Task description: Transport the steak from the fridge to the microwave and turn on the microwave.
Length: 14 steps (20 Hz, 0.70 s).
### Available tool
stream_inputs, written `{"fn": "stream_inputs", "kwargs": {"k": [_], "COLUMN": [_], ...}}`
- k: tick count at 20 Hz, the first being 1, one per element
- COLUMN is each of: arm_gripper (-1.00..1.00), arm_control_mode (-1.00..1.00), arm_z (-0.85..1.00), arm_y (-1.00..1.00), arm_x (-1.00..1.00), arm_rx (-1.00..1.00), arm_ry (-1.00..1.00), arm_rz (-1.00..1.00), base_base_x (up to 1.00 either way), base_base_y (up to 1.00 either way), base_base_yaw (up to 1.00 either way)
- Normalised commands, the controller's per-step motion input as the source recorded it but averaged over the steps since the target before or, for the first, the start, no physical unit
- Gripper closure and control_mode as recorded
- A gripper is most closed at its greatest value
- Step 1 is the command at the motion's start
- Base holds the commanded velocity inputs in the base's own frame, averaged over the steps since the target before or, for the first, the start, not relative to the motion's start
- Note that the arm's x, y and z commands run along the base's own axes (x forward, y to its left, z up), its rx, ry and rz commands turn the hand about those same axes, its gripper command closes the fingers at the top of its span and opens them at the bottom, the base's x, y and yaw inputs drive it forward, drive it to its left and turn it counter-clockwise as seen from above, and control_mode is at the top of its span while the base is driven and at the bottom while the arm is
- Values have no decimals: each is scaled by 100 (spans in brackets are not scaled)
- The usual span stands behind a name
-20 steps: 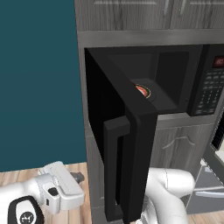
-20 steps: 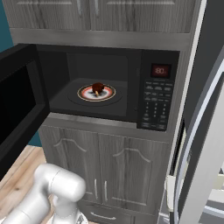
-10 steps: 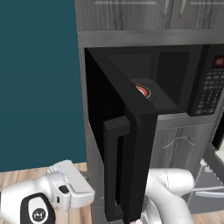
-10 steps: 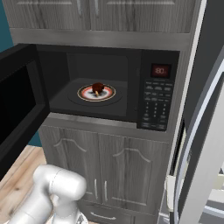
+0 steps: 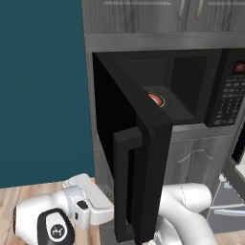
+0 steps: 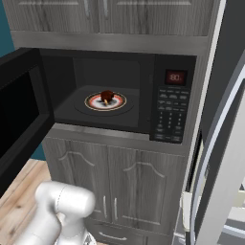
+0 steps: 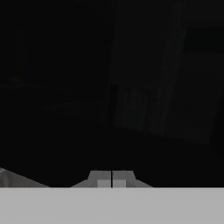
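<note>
My dark reddish-brown steak sits on the orange-rimmed plate mid-floor inside the black microwave; door open, gripper pinched together and empty; closing and starting remain.

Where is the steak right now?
The steak sits on the round plate inside the open microwave, seen in the right base view, left of the keypad.

The microwave cavity stands open and roomy above the plate and steak, while its swung-out door blocks the left side, just beside the arm.
</note>
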Motion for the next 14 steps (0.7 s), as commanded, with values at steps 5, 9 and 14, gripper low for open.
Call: {"fn": "stream_inputs", "kwargs": {"k": [5, 9, 14], "arm_gripper": [100, 100, 100], "arm_control_mode": [-100, -100, -100], "arm_z": [0, 0, 0], "arm_y": [-28, -29, -29], "arm_x": [0, 0, 0], "arm_rx": [0, 0, 0], "arm_ry": [0, 0, 0], "arm_rz": [0, 0, 0], "base_base_x": [0, 0, 0], "base_base_y": [0, 0, 0], "base_base_yaw": [0, 0, 0]}}
